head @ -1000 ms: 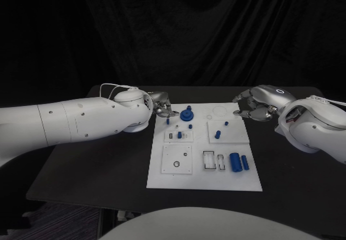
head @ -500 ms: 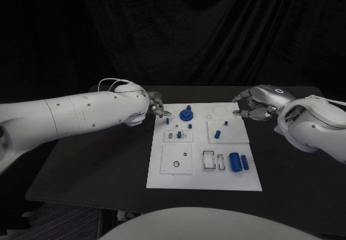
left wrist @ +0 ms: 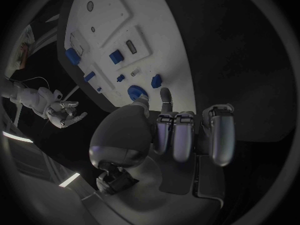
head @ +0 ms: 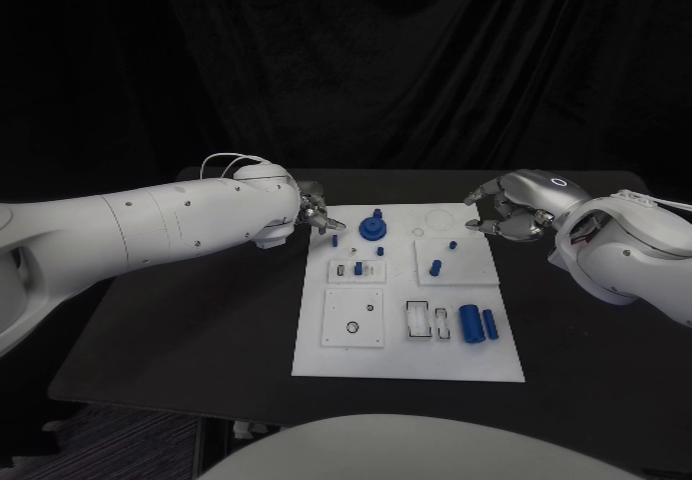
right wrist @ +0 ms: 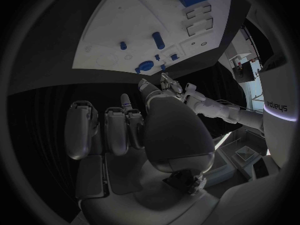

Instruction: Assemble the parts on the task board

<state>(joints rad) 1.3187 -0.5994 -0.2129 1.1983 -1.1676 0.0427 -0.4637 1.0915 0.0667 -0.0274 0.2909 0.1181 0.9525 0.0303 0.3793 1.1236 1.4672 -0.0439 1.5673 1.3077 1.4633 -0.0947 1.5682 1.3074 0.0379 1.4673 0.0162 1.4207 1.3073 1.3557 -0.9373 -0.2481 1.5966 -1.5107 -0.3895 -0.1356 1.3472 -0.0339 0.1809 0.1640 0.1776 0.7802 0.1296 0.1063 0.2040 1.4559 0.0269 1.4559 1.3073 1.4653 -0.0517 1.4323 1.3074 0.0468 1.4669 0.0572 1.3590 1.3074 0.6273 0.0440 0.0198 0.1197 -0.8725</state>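
Over on the left side, the left hand (head: pixel 315 213) hovers just off the far left corner of the task board (head: pixel 410 362), fingers (left wrist: pixel 181 135) curled in on themselves with nothing between them. Just past those fingertips stands the round blue part (head: pixel 375 230) with its post, and a small blue peg (head: pixel 336 241) sits right beside the hand, near the board's left edge. Bare black table (head: pixel 188 330) spreads out under the left arm, wide open to the near side.

Moving across the board: two short blue pegs (head: pixel 381 253) in the middle, a blue pin (head: pixel 436 268) standing in a raised white square, another small blue piece (head: pixel 453 245) nearer the far right. Toward the near right edge lie two blue cylinders (head: pixel 472 324) side by side, next to white slotted frames.

On the right, the right hand (head: pixel 503 215) hangs just off the board's far right corner, fingers (right wrist: pixel 117 130) bent inward, grasping nothing. Open table lies along the board's right edge.
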